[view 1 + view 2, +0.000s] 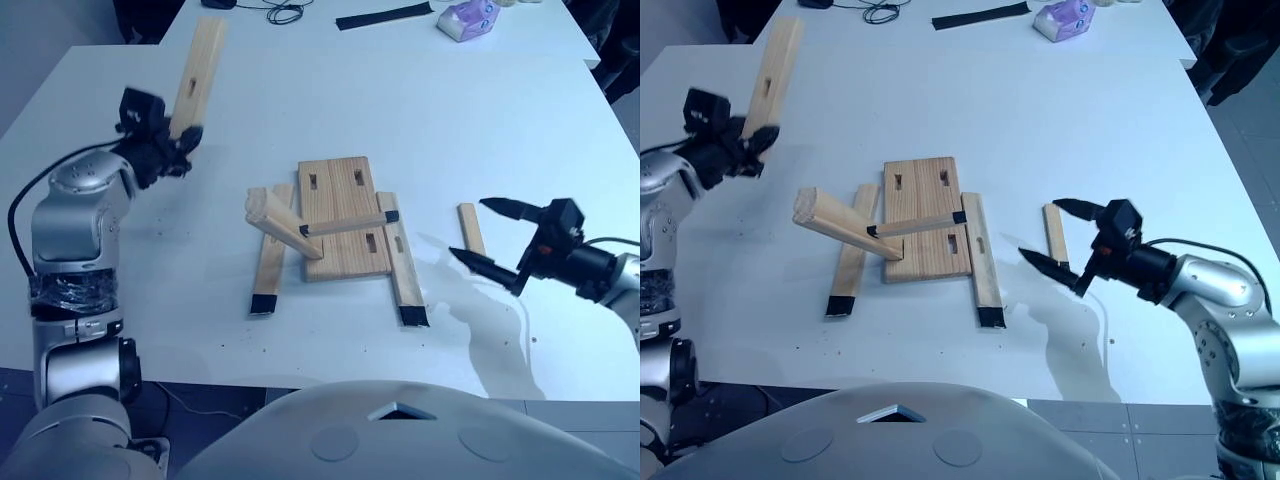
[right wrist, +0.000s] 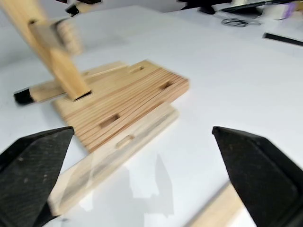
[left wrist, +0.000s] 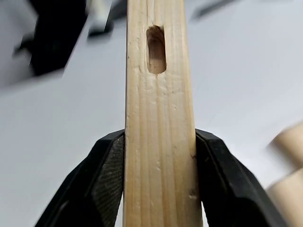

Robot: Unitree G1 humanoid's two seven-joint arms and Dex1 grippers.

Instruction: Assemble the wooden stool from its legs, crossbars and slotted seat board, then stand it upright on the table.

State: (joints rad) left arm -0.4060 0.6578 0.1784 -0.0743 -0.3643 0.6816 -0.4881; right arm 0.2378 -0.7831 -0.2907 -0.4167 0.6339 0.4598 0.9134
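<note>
Nearest, on the right, the right hand (image 1: 1039,228) hovers low over the white worktop (image 1: 500,120), forearm stretched inward, fingers spread wide and empty. A short crossbar (image 1: 1054,232) lies flat there, its near end hidden behind the lower finger. Left of it the slotted seat board (image 1: 345,190) lies flat, with one leg (image 1: 405,265) along its right edge and another leg (image 1: 270,262) along its left. A tilted leg (image 1: 280,222) leans on the board with a long crossbar (image 1: 345,225) joined to it; whether its foot sits in a slot is unclear. Farther left, the raised left hand (image 1: 183,135) grips a held leg (image 1: 198,65) nearly upright, its fingers (image 3: 106,170) hiding the lower end. A black strip (image 1: 383,15) lies at the back.
</note>
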